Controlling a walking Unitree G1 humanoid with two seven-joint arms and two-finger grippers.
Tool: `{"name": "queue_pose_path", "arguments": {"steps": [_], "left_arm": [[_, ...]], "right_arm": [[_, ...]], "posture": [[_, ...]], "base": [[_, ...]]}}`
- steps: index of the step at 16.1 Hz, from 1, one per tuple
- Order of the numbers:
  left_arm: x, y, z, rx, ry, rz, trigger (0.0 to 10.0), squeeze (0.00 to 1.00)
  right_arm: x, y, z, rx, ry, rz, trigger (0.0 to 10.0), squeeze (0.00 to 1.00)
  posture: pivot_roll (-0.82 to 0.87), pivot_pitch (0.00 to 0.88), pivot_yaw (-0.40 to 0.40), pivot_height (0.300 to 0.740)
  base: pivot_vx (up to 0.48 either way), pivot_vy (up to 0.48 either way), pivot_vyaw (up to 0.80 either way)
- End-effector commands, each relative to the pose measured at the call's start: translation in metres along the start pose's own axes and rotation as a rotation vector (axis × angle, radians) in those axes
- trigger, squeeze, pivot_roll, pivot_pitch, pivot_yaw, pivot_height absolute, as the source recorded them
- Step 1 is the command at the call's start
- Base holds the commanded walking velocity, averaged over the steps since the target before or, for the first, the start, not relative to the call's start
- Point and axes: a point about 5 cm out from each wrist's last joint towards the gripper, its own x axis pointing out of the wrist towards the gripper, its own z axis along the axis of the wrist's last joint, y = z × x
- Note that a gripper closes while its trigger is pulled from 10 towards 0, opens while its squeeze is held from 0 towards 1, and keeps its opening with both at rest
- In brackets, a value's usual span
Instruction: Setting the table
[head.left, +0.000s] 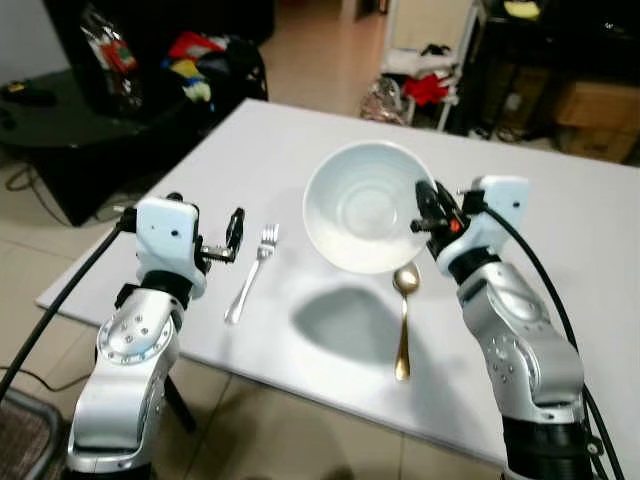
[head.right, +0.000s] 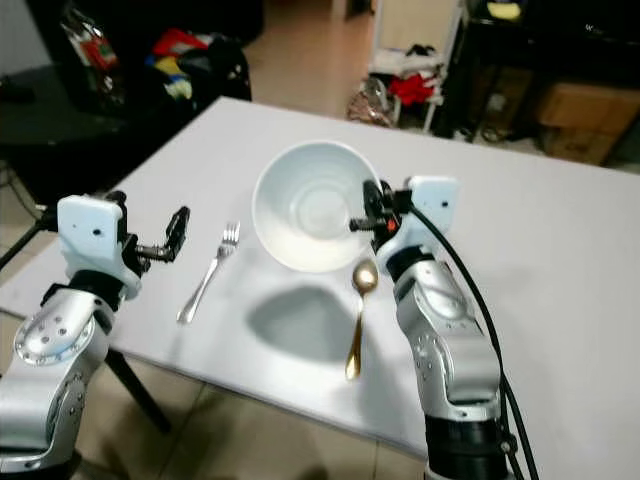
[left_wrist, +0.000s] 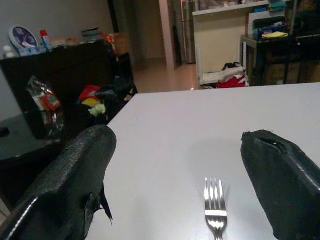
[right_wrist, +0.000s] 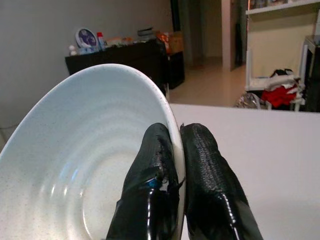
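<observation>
From the head view, the right gripper (head.left: 432, 210) pinched the rim of the bowl (head.left: 365, 205), held tilted above the table (head.left: 560, 260), between fork (head.left: 250, 272) and spoon (head.left: 403, 320). The left wrist view showed the left gripper (left_wrist: 175, 175) spread wide, fork just ahead.

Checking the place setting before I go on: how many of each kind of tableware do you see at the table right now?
Bowls: 1, the white bowl, held by its rim in the right hand above the table.
Forks: 1, the silver fork, lying near the open left hand.
Spoons: 1, the gold spoon, lying on the table.
Total: 3.
</observation>
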Motion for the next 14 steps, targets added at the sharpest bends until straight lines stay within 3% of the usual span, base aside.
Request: {"name": "queue_pose_path", "arguments": {"steps": [1, 3, 9, 14], "left_arm": [[-0.001, -0.005, 0.002, 0.005, -0.008, -0.027, 10.0, 0.0], [-0.002, -0.004, 0.002, 0.008, -0.008, -0.028, 10.0, 0.0], [-0.002, -0.002, 0.003, 0.027, -0.001, -0.037, 10.0, 0.0], [-0.006, -0.003, 0.007, 0.084, 0.017, -0.183, 10.0, 0.0]], "right_arm": [[0.0, -0.006, 0.004, 0.004, -0.01, -0.019, 10.0, 0.0], [0.002, -0.004, 0.004, 0.003, -0.017, -0.011, 10.0, 0.0], [0.012, -0.003, 0.006, 0.085, -0.004, 0.038, 10.0, 0.0], [0.047, -0.009, 0.005, 0.179, 0.2, 0.085, 10.0, 0.0]], "posture": [[0.09, 0.0, -0.005, 0.74], [0.1, 0.0, -0.005, 0.74], [0.1, 0.0, 0.002, 0.74], [0.1, 0.0, 0.015, 0.74]], "base": [[0.428, 0.0, 0.8], [0.429, 0.0, 0.69], [0.416, 0.0, 0.0], [0.0, 0.0, 0.0]]}}
